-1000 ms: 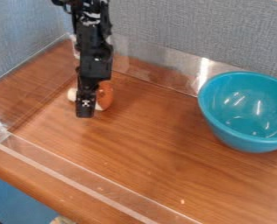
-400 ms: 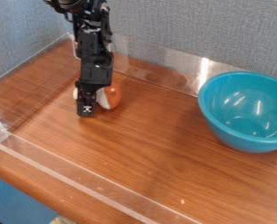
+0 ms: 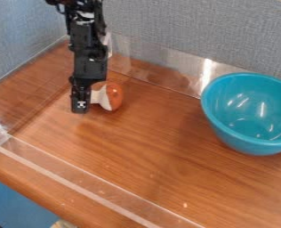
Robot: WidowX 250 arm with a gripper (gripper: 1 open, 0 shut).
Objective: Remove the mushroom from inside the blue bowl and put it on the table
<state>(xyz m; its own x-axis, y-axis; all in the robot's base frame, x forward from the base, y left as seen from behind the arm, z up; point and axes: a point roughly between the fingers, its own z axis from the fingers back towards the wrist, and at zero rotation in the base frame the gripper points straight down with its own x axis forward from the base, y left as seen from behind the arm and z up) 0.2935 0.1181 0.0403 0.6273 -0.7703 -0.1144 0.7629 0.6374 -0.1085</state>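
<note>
The toy mushroom [image 3: 108, 95] is out on the wood-grain counter [image 3: 167, 150], in the upper left of the frame, lying on its side with its orange-brown cap to the right and its pale stem toward the hand [image 3: 79, 104]. The turquoise bowl [image 3: 244, 111] stands at the right edge, well apart from it. The hand is open, its near dark fingertip hiding the far one at the left end of the stem, and nothing shows between them; whether they still brush the stem I cannot tell from this angle.

With the mushroom already on the counter, the step in hand looks to be the retreat, and the task seems all but done. Doing it well means going straight up first, slowly, until the tips are clear of the cap's height, and only then swinging away. A sideways start to the right would push into the stem and could set the rounded cap rolling; a drift to the left or back risks the clear acrylic wall [image 3: 167, 73] and the grey panel [image 3: 203, 34] behind it. Closing the fingers this near could nudge the stem, so they are best left open until there is height beneath them. Once up, pause to check that the mushroom lies at rest, and keep any later path clear of the bowl's rim.
</note>
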